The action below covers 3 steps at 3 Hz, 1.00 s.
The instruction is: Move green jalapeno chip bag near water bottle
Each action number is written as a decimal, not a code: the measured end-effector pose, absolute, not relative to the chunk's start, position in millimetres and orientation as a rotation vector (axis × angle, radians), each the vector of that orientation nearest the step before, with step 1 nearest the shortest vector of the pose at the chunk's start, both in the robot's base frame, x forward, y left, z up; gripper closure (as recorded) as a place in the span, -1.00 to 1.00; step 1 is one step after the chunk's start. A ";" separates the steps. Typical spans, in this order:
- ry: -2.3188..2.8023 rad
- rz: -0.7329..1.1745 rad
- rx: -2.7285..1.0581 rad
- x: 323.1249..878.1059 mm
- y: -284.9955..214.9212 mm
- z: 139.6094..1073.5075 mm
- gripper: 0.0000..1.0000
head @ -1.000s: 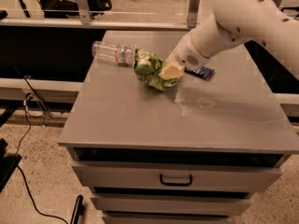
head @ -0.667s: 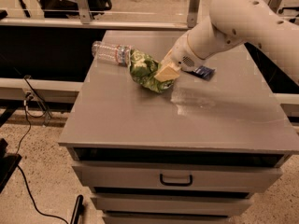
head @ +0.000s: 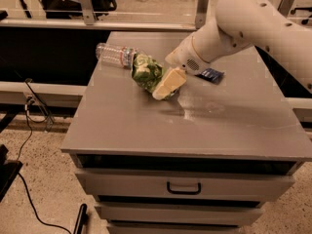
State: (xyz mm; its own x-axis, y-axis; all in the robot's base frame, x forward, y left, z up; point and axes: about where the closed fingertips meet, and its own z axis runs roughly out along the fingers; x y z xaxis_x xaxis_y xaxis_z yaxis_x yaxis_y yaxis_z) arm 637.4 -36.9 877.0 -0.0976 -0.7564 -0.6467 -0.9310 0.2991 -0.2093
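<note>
Item: green jalapeno chip bag (head: 145, 71), released by claw (head: 168, 84), on desk (head: 146, 130) just beside water bottle (head: 115, 55). Placement apparently reached; release done.

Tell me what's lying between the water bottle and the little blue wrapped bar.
In the camera view, the green jalapeno chip bag, with the end effector at its nearer end.

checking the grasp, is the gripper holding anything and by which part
The gripper holds nothing; it is open beside the green chip bag's end farthest from the water bottle.
</note>
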 end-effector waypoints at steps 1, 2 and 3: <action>1.900 0.351 -1.486 634.5 -44.0 879.5 -1.00; 1.933 0.339 -1.440 623.9 -81.9 885.1 -1.00; 1.988 0.331 -1.348 607.1 -139.7 886.3 -1.00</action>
State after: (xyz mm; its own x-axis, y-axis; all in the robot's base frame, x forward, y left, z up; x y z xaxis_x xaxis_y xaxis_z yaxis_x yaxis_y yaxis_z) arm 607.1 -139.7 886.3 -0.2119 -0.7095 -0.6721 -0.8891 0.4254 -0.1688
